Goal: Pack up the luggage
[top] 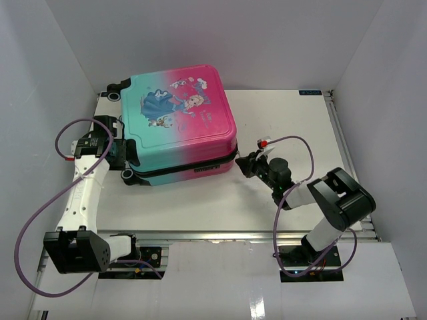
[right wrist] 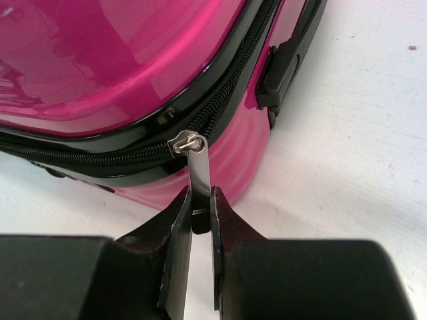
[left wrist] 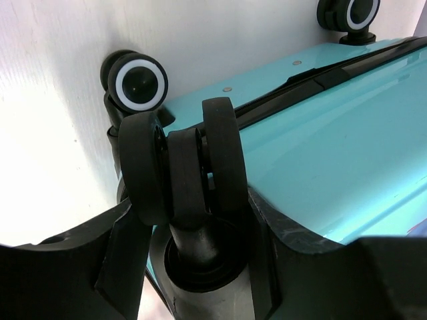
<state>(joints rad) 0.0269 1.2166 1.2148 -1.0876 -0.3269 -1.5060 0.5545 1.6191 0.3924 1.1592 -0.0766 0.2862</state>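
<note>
Right gripper point(right wrist: 200, 203) is nearest: fingers closed on the flat metal zip pull point(right wrist: 198, 167) at the pink near corner of the suitcase point(top: 179, 123). Left gripper point(left wrist: 200, 233) straddles a black wheel point(left wrist: 180, 167) at the teal end; can't tell if it's actually clamped, dark on dark. Suitcase lies flat on the table point(top: 280, 120), printed face up, shell halves together, left of centre btwn the two grippers. Prob. light but stiff. Glossy hard shell looks slippery, so no pinching the panels; better holds are the zip pull, the wheels or the black side handle point(right wrist: 290, 60). Thin pull could slip out w/ a skewed tug. Long axis runs approx left-right, a bit skewed: wheels point left, pink end right.
</note>
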